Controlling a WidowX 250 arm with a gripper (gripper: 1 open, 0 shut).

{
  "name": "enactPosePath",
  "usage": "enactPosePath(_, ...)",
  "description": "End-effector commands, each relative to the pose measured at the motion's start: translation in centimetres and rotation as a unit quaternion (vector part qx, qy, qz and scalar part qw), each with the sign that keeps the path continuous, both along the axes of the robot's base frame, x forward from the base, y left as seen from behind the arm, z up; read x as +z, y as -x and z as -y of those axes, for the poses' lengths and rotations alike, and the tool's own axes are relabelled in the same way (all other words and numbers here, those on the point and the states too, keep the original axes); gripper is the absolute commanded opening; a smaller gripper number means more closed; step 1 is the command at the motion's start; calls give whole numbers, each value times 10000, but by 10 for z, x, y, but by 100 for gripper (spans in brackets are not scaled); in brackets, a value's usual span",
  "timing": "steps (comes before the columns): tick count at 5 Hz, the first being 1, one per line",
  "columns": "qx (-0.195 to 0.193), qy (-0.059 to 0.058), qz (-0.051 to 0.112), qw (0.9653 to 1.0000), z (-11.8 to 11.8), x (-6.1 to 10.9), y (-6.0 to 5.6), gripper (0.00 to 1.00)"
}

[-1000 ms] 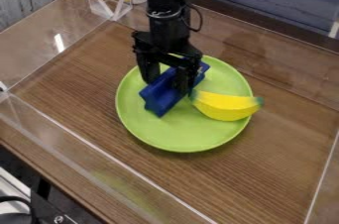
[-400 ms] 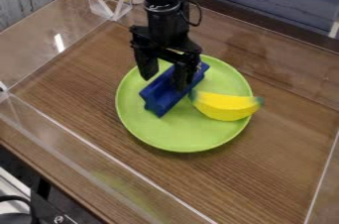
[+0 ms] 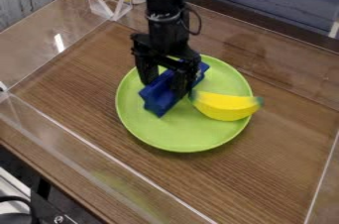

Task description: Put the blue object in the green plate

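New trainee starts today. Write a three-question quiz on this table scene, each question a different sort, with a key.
1. True or false: the blue object lies on the green plate.
2. Which lies right beside the blue object? A) yellow banana B) red cup C) spoon
3. Fill in: the tool stands directly above the ____ object.

Key: 1 true; 2 A; 3 blue.
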State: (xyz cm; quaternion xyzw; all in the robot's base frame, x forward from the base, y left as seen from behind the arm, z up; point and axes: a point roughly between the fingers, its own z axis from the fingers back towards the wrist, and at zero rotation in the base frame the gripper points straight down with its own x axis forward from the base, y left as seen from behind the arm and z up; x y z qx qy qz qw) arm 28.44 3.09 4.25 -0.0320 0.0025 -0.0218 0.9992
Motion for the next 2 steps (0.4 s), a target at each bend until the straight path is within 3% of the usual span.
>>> enactPosePath(1,10,-50,123,9999,1,3,-4,0)
enactPosePath(2,27,-43,118,9999,2,3,-4,0)
